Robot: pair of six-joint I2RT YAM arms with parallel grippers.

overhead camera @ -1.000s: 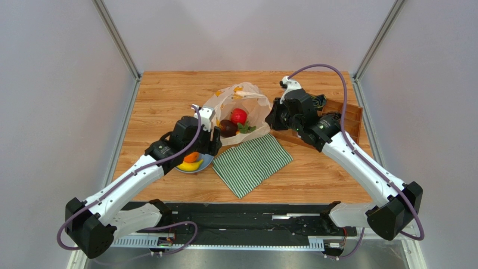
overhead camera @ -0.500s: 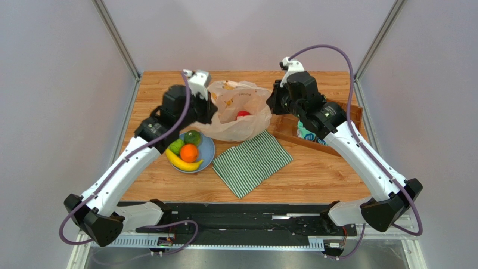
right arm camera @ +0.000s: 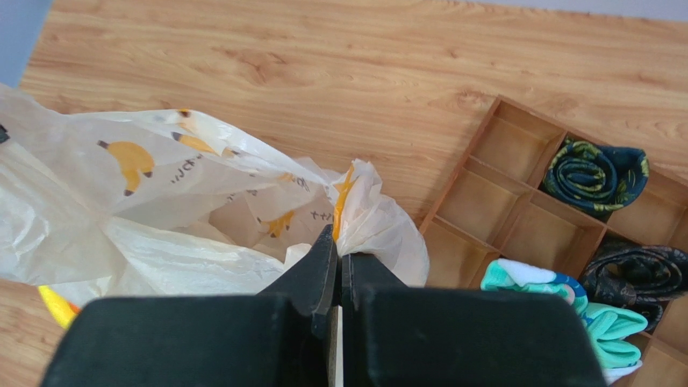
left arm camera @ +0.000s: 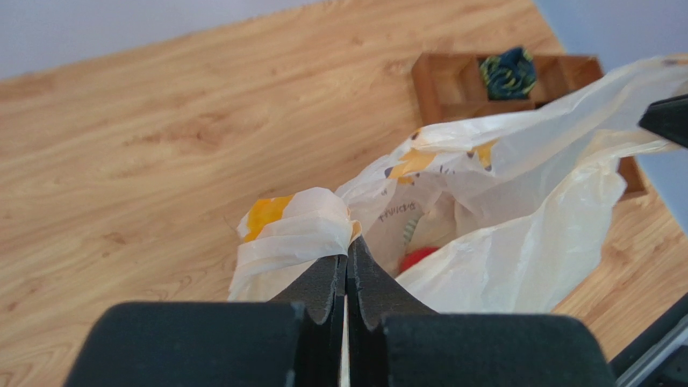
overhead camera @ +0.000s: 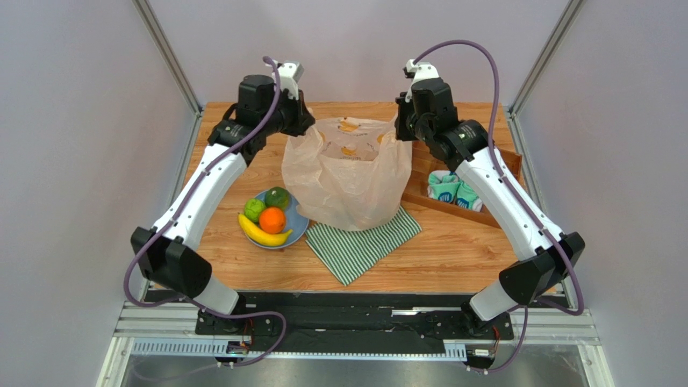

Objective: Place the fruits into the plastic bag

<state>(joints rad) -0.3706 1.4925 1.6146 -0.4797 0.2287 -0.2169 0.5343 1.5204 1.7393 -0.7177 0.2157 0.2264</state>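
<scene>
1. Nearest the arm bases: green-striped cloth point(overhead camera: 359, 240) spread flat on the table point(overhead camera: 452, 254), far edge hidden behind the bag.
2. Just left of it: blue plate point(overhead camera: 299, 222) carrying banana point(overhead camera: 262, 234), orange point(overhead camera: 272, 219), green apple point(overhead camera: 254, 210) and a darker green fruit point(overhead camera: 277, 197), all outside the bag.
3. Behind both: plastic bag point(overhead camera: 347, 173) hung between the two arms, mouth stretched wide, bottom sagging down to the cloth; contact with it impossible to tell.
4. Up at the mouth: left gripper point(left arm camera: 347, 270) pinched fully closed on one handle loop; right gripper point(right arm camera: 339, 246) clamped likewise on the other.
5. Judged as a hold-open step with the loading partly done and four fruits waiting on the plate. Next move probably called for briefly opening the left gripper to re-grip the bag, without letting the mouth collapse.
6. Found only in the left wrist view: a red fruit point(left arm camera: 416, 258) down inside the bag, screened from above by the bag's wall. Found best in the right wrist view: wooden tray point(right arm camera: 517, 177) with rolled socks point(right arm camera: 597, 173) in its compartments. Caught the plate in the top view alone.
</scene>
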